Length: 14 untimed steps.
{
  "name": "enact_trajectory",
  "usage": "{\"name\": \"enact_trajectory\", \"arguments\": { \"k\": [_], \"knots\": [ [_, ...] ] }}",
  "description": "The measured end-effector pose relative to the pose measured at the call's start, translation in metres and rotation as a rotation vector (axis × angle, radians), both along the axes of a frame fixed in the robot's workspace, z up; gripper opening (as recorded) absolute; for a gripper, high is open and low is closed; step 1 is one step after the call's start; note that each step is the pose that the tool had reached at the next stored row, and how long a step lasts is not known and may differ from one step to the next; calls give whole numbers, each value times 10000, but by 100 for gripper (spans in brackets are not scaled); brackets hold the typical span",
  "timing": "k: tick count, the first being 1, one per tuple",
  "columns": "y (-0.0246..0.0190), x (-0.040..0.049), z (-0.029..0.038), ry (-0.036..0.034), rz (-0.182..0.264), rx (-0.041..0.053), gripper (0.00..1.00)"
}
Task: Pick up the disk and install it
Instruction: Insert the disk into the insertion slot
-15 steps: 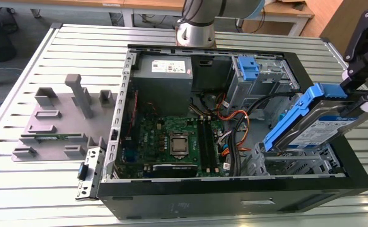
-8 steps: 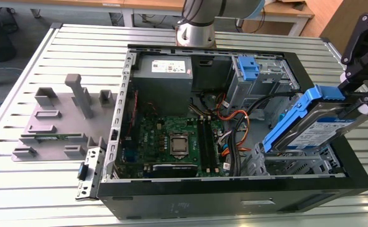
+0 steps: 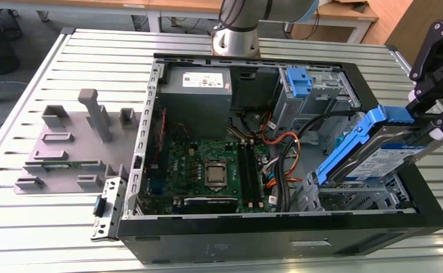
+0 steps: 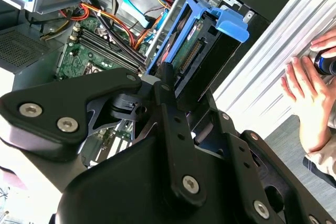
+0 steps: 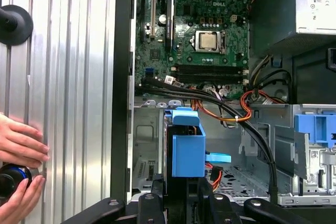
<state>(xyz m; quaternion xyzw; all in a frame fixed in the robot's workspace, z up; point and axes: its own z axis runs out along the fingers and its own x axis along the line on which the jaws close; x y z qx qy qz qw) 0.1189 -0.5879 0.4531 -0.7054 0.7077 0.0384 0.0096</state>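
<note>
Exterior view: gripper [image 3: 432, 128] is at 3 o'clock, over the exterior view's right wall of the open case [image 3: 282, 230]. The fingers are closed on the upper end of the disk [image 3: 380, 156]. The disk is steeply tilted, label side up. Its blue carrier edge faces 10 o'clock and its low end is down in the drive cage [image 3: 357, 196], at 4 o'clock from the motherboard [image 3: 206, 170]. A grey fixture block [image 3: 77, 142] lies on the slatted counter [image 3: 39, 227] at 9 o'clock from the case.

Second wrist view: one of the fingers [image 4: 168, 93] lies flat against the side of the disk [image 4: 202, 35]. I see the disk's connector edge and blue frame, with orange cabling just beyond. A person's hand [image 4: 304, 98] rests on the counter just outside the case wall.

First wrist view: the disk [image 5: 188, 145] is edge-on, blue frame toward the camera. It sits between the cage's metal walls, with cables crossing between it and the motherboard [image 5: 194, 30].
</note>
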Motion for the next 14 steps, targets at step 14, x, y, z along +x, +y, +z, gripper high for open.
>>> {"name": "enact_trajectory", "arguments": {
  "k": [14],
  "knots": [
    [0, 1, -79, 0, 1, -3, 35]
  ]
}}
